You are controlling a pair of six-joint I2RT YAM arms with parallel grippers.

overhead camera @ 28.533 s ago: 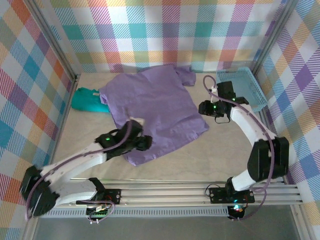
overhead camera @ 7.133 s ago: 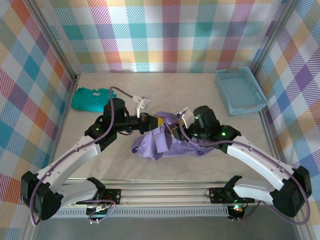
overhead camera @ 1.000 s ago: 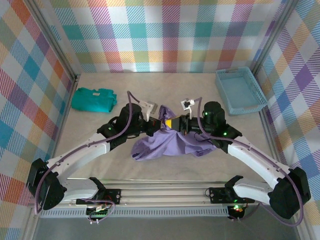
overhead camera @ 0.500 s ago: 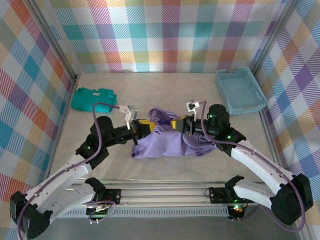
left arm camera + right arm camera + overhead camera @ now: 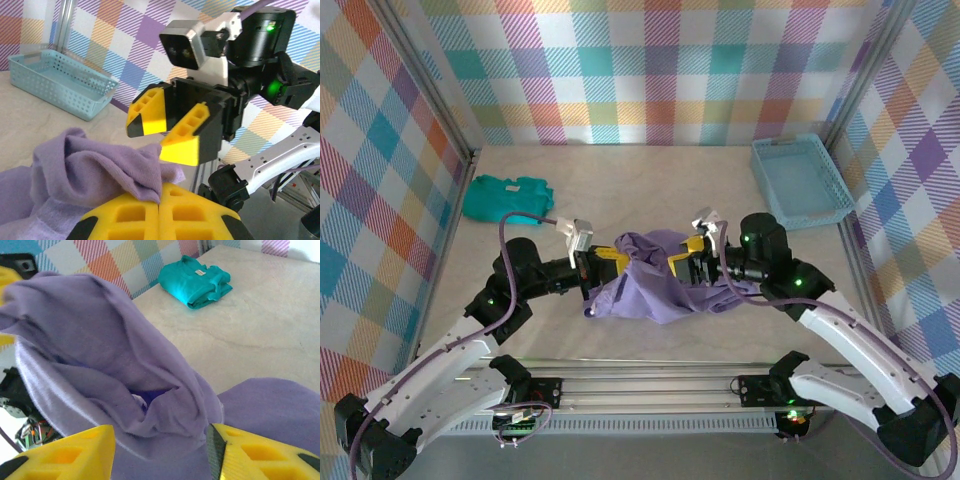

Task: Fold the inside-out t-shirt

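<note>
The inside-out t-shirt point(image 5: 655, 290), lavender-purple, lies bunched in a heap at the table's middle, one fold lifted. My left gripper point(image 5: 603, 266) is at the heap's left edge, its yellow fingers shut on a fold of the shirt point(image 5: 95, 165); in the left wrist view the gripper point(image 5: 160, 202) pinches that fold at the bottom. My right gripper point(image 5: 686, 262) is at the heap's right side, open. In the right wrist view its fingers point(image 5: 70, 455) stand wide apart, with loose purple cloth point(image 5: 125, 365) draped between them. It also faces the left wrist camera as the right gripper point(image 5: 167, 127).
A folded teal-green garment point(image 5: 505, 197) lies at the back left, also seen as the teal garment point(image 5: 197, 282). A light blue basket point(image 5: 803, 180) stands at the back right. Checked walls close in three sides.
My right gripper has gone from shut on the shirt to open, letting the cloth go. The left arm has drawn back to the left and nearer, still holding its fold.
</note>
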